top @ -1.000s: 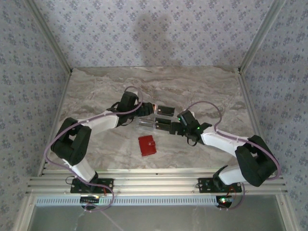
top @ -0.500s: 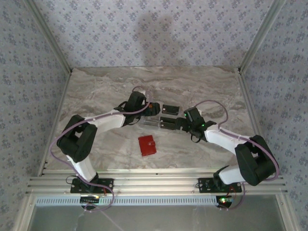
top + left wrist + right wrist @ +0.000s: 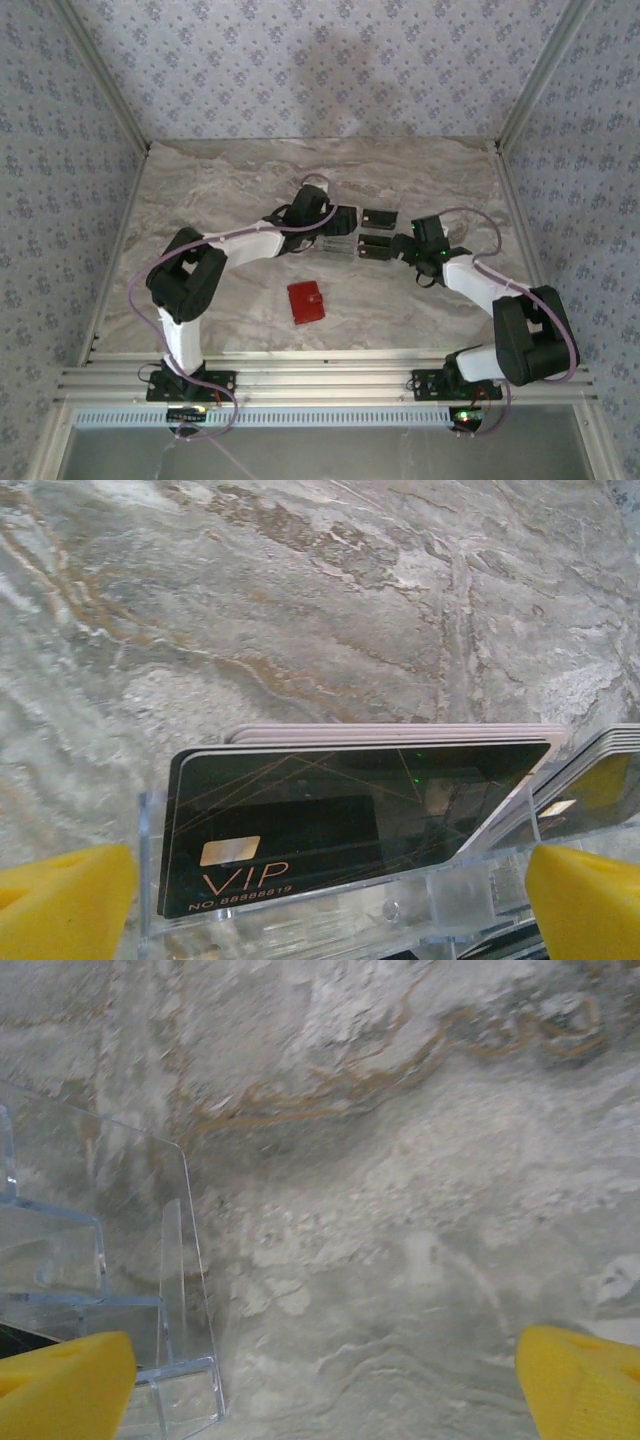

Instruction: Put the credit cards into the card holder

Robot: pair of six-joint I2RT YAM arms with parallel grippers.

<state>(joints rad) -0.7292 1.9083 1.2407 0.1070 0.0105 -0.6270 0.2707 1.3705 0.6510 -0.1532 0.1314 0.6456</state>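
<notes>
**Top external view**
- Card holder [image 3: 306, 302]: 1, red, lying flat on the marble table [image 3: 220, 190]. It sits nearer the arm bases than both grippers and apart from each.
- Credit cards [image 3: 379, 217]: 2 dark groups, 1 farther and 1 nearer, at the right end of a clear stand [image 3: 340, 247]. They are well apart from the card holder.
- Left gripper [image 3: 335, 222]: at the stand's far-left side. Its opening cannot be read from here.
- Right gripper [image 3: 405, 248]: just right of the nearer dark group. Its opening cannot be read from here either.

**Left wrist view**
- Fingertips [image 3: 60, 900]: 2, yellow, at the bottom corners, spread fully wide.
- The clear stand fills the gap between them. Whether they touch its ends cannot be told.
- Front card [image 3: 340, 820]: glossy black with a gold chip and "VIP" lettering, leaning back in the stand.
- Pale card edges [image 3: 400, 732]: stacked directly behind the front card.
- Second stack [image 3: 600, 780]: at the right edge, tilted.

**Right wrist view**
- Fingertips [image 3: 60, 1385]: 2, yellow, spread fully wide, with nothing held.
- Bare marble lies between them.
- A corner of the clear stand stands at the left, just beside the left-hand fingertip.
</notes>
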